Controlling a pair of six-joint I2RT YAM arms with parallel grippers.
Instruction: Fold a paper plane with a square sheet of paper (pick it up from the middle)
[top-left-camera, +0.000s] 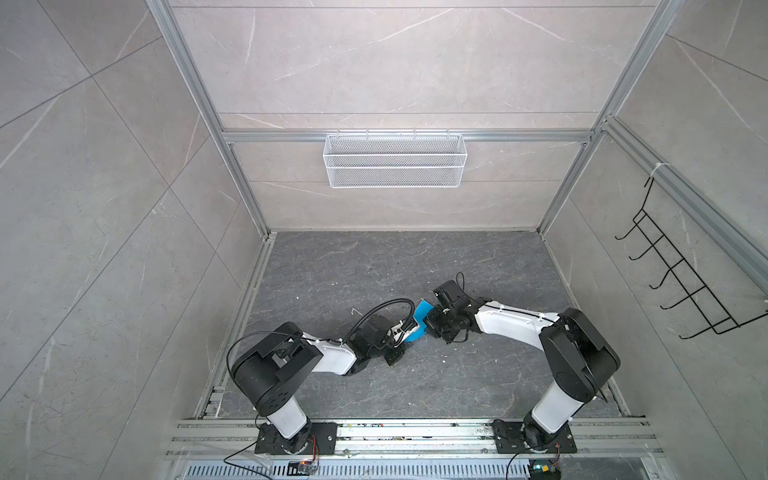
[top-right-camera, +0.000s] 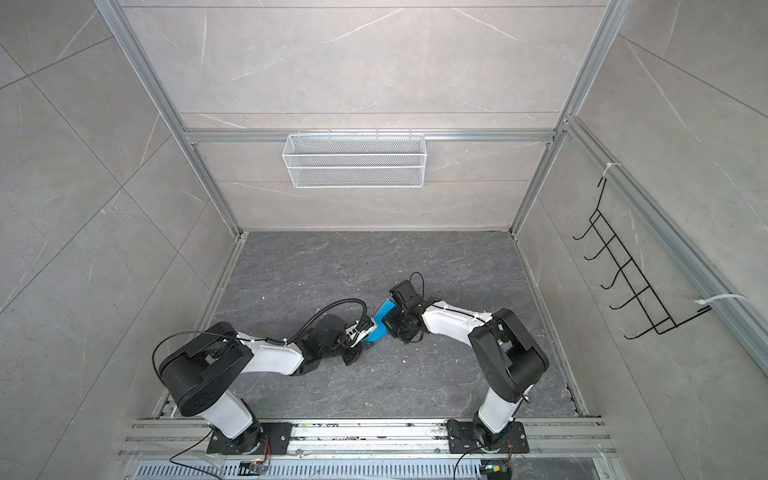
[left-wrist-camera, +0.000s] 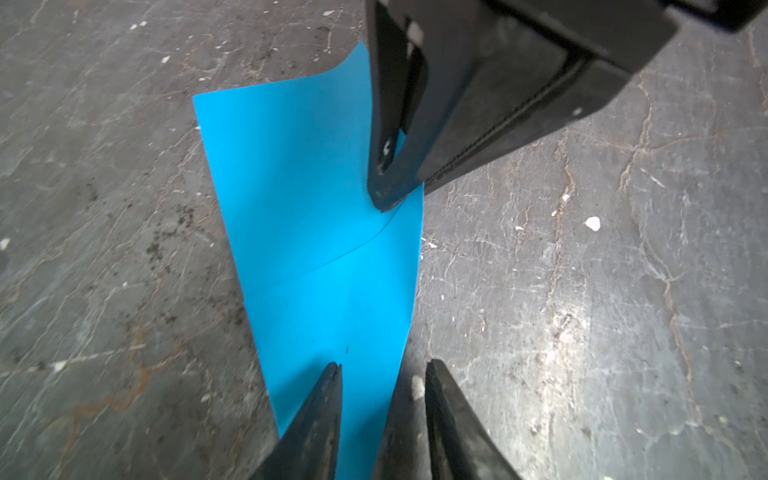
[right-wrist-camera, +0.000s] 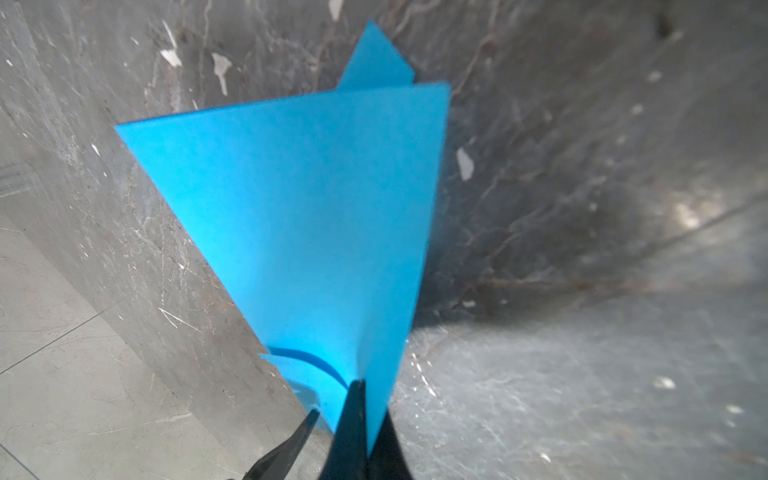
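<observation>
"Blue, thin and bright, the sheet of paper (top-left-camera: 422, 316) (top-right-camera: 380, 318) is sitting between the two arms in both top views, over the middle of the dark grey stone-patterned tabletop (top-left-camera: 374, 270). Is anything gripping it?"

"The right gripper (right-wrist-camera: 361, 386) is gripping it. Its black fingers are pressing together on one edge of the sheet, and the paper is fanning out from that pinch in the right wrist view."

"And the left gripper (left-wrist-camera: 382, 370)?"

"Its two dark fingers are standing apart, with blue paper showing in the gap between them. In the left wrist view they are not closing on it. The right gripper's tip is biting the sheet's far side there."

"Is the sheet lying flat?"

"No. It is tilting and curving, one corner is curling up, and one layer is overlapping another along a curved edge. Whether its lower end is touching the tabletop cannot be told."

"How are the grippers standing to each other?"

"They are facing each other, just beside one another, with the paper bridging them."
</observation>
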